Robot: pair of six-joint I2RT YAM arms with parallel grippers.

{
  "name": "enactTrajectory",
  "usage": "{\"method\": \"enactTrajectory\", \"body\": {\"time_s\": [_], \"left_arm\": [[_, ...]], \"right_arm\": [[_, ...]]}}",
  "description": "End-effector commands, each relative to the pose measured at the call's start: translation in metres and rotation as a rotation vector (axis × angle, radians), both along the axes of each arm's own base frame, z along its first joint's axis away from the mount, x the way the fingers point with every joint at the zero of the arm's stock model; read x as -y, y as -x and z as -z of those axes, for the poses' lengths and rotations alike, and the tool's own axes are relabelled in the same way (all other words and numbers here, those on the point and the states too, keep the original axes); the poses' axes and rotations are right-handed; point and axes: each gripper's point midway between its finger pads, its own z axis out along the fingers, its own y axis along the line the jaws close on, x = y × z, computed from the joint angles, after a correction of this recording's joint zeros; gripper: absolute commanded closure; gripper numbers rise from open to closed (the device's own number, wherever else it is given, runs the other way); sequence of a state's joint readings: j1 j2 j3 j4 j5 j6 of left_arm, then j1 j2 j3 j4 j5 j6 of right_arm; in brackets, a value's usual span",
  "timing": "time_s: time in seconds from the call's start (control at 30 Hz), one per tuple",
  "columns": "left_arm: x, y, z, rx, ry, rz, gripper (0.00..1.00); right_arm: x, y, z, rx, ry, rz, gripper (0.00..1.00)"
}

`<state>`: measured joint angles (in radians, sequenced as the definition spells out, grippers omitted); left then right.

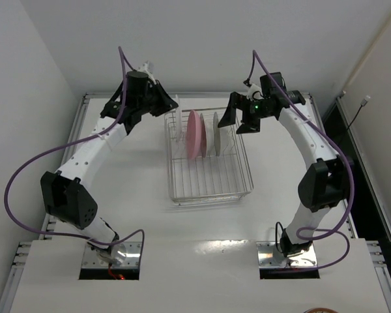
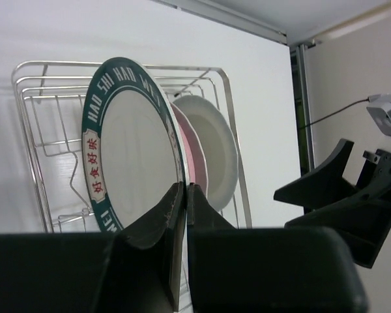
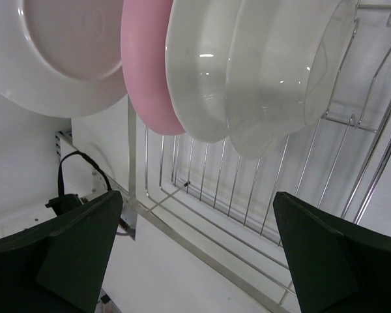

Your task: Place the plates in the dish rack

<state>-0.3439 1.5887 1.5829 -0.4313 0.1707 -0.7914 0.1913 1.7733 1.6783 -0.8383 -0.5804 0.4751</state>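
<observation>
- Now the left claw, arm reaching forward, pinches the rim of the patterned plate, upright at the dish rack's far-left corner.
- Opposite, the right claw hovers spread wide beside the racked end whitish plate.

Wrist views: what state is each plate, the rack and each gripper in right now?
dish rack: loaded with standing plates
patterned plate: upright, gripped at rim
pink plate: upright in dish rack
inner whitish plate: upright in dish rack
end whitish plate: upright in dish rack
left gripper: shut on patterned plate
right gripper: open, holding nothing
</observation>
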Motion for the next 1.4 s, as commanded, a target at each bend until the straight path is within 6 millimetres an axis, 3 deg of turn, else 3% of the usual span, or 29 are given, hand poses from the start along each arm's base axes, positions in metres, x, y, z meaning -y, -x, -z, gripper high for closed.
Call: {"method": "enactTrajectory", "body": {"time_s": [0.0,0.53,0.57,0.7,0.87,0.93,1.03,1.1,1.23,1.3,1.33,1.37], "left_arm": [[-0.005,-0.005,-0.026,0.094,0.016,-0.030,1.00],[-0.009,-0.001,0.017,0.016,0.019,-0.063,1.00],[-0.008,-0.001,0.026,-0.007,0.019,-0.067,1.00],[-0.005,-0.001,0.030,-0.023,0.030,-0.055,1.00],[0.000,-0.003,0.010,0.030,0.040,-0.021,0.67],[0.006,-0.005,-0.010,0.079,0.070,0.006,0.51],[0.010,-0.004,-0.027,0.109,0.090,0.030,0.42],[0.010,-0.005,-0.050,0.157,0.106,0.031,0.42],[-0.011,0.002,-0.106,0.300,0.056,-0.033,0.42],[-0.040,0.007,-0.115,0.334,-0.018,-0.155,0.36],[-0.050,0.009,-0.115,0.337,-0.033,-0.205,0.34],[-0.071,0.007,-0.087,0.288,-0.094,-0.307,0.26]], "right_arm": [[0.001,-0.001,-0.019,0.072,-0.014,-0.006,0.00],[0.006,0.010,-0.010,0.044,-0.006,-0.015,0.00],[0.006,0.010,-0.010,0.044,-0.006,-0.015,0.00],[0.006,0.013,-0.014,0.059,-0.004,-0.021,0.00],[0.007,0.016,-0.010,0.040,-0.001,-0.021,0.00],[0.007,0.016,-0.010,0.040,-0.001,-0.021,0.00],[0.007,0.016,-0.010,0.040,-0.001,-0.021,0.00],[0.012,0.014,-0.011,0.044,0.028,0.001,0.00],[0.025,0.008,-0.008,0.047,0.109,0.059,0.00],[0.038,0.008,-0.012,0.053,0.161,0.096,0.00],[0.048,0.005,-0.015,0.072,0.211,0.136,0.00],[0.054,0.007,-0.014,0.060,0.242,0.154,0.00]]}}
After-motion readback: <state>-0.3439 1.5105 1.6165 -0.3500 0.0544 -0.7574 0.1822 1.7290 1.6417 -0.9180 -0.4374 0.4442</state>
